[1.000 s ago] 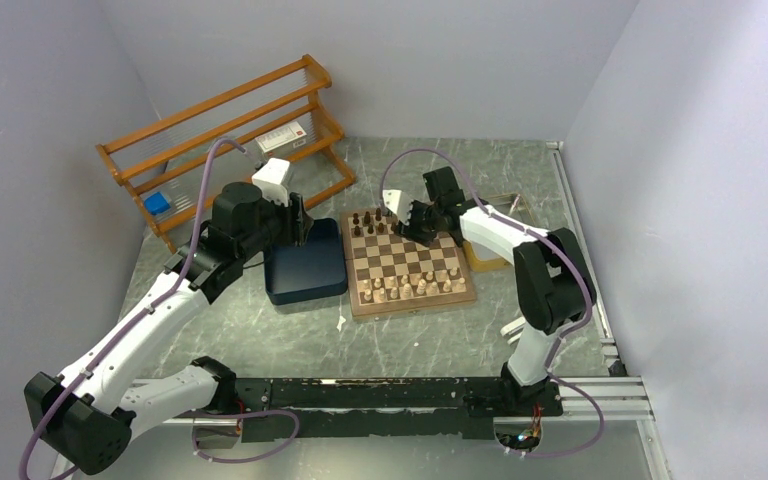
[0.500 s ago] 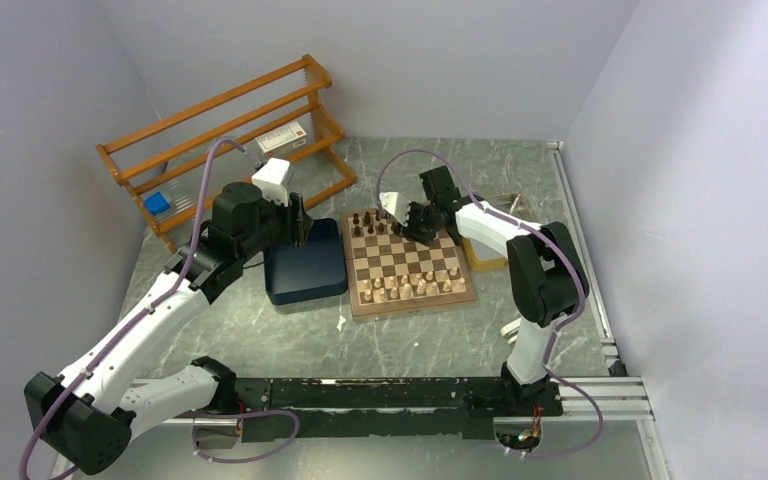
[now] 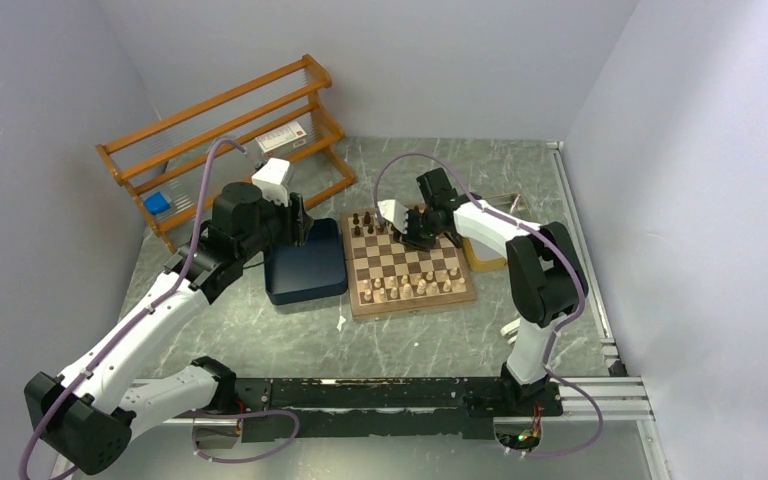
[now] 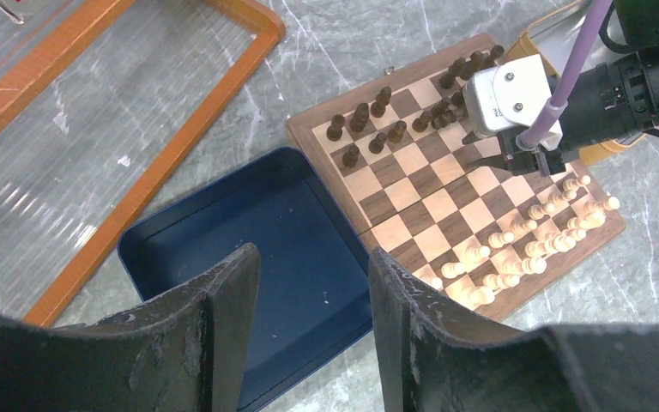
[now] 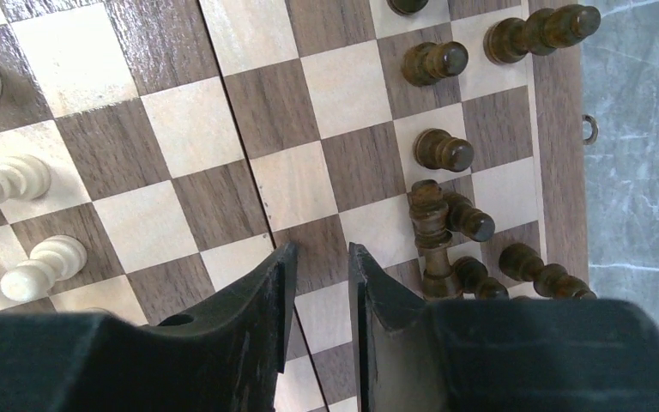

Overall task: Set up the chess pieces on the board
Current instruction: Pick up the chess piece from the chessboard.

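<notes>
The board (image 3: 415,303) lies at mid-table. Dark chess pieces (image 3: 368,222) stand along its far rows, and pale pieces (image 3: 410,287) fill the near rows. My right gripper (image 5: 322,249) hovers low over bare squares of the board (image 5: 163,129), its jaws open by a narrow gap with nothing between them. Just to its right is a cluster of dark pieces (image 5: 446,232), some of them lying down, and a dark pawn (image 5: 442,150) stands upright beyond. My left gripper (image 4: 313,253) hangs open and empty above the dark blue tray (image 4: 249,249), left of the board (image 4: 429,193).
The blue tray (image 3: 305,270) touches the board's left edge. An orange wooden rack (image 3: 225,130) stands at the back left. A flat yellow thing (image 3: 485,258) lies against the board's right side. The right arm's white camera block (image 4: 506,94) hangs over the far rows.
The right gripper has shifted a little toward the near side over the board's far part and its jaws have narrowed. The left arm has not moved.
</notes>
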Robot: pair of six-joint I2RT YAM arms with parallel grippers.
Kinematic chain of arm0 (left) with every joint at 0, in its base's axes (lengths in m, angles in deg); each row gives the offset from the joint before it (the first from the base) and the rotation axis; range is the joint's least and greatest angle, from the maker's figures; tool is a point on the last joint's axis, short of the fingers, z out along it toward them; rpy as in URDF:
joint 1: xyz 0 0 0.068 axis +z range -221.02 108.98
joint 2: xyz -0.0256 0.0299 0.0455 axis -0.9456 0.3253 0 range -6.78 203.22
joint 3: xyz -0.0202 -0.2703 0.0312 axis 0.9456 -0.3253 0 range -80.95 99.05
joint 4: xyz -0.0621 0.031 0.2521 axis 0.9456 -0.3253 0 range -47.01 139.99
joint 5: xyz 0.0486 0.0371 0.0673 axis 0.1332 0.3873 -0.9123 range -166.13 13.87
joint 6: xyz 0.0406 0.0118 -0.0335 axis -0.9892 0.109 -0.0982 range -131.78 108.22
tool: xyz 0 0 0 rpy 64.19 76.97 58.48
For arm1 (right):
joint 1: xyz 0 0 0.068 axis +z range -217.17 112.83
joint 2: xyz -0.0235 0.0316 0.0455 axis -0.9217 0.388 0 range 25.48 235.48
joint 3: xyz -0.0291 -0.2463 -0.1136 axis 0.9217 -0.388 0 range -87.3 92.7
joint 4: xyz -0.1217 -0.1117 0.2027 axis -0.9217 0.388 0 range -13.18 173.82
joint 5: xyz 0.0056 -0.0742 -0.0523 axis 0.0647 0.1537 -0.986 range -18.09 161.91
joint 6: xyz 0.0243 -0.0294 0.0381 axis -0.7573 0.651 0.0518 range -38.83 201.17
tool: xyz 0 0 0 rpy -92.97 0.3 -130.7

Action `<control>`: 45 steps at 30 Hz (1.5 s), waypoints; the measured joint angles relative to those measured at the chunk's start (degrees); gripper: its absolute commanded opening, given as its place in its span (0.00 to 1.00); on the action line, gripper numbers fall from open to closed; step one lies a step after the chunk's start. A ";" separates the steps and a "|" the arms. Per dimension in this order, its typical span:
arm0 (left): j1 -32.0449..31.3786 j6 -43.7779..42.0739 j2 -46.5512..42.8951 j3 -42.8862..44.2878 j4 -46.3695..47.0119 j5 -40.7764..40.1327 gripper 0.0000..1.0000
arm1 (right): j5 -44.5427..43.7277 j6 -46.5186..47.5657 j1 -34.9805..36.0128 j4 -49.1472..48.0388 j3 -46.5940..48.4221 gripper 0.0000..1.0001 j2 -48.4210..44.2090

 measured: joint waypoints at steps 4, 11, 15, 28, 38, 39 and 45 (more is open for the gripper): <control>0.00 0.02 0.00 -0.07 0.04 0.02 0.55 | 0.15 0.13 0.09 -0.28 -0.17 0.46 -0.39; 0.00 0.02 -0.26 -0.39 -0.11 -0.15 0.57 | -1.25 0.63 -0.33 -5.62 -2.67 0.50 -4.07; 0.00 0.02 -1.49 -0.79 -0.35 -0.83 0.57 | -1.55 2.60 -0.76 -6.40 -2.64 0.51 -4.04; -0.35 -0.15 -3.32 -1.03 -0.44 -1.99 0.58 | -2.01 6.27 -0.83 -5.97 1.01 0.48 -0.24; -1.14 -0.42 -3.87 -1.03 -0.44 -2.58 0.59 | -2.25 6.88 -0.83 -4.66 2.08 0.44 2.19; -1.14 -0.42 -3.87 -1.03 -0.46 -2.64 0.59 | -2.23 6.97 -0.83 -4.57 2.14 0.44 2.34; -1.14 -0.44 -3.87 -1.03 -0.46 -2.99 0.59 | -2.71 7.19 -0.83 -3.15 3.93 0.42 3.37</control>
